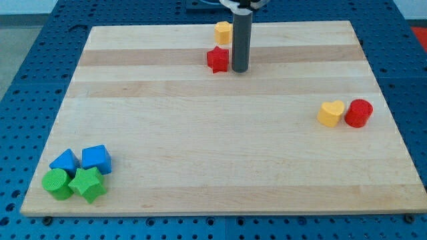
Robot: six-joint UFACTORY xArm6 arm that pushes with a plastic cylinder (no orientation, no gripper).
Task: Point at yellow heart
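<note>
The yellow heart (331, 113) lies at the view's right side of the wooden board, touching a red cylinder (359, 113) on its right. My tip (239, 69) stands near the view's top centre, far to the left of and above the yellow heart. It is just to the right of a red star (217, 59), very close to it. A yellow hexagon block (223, 31) lies just above the red star, left of the rod.
At the view's bottom left sits a cluster: a blue triangle block (65, 161), a blue cube (96, 159), a green cylinder (57, 183) and a green star (87, 183). The wooden board (213, 153) rests on a blue perforated table.
</note>
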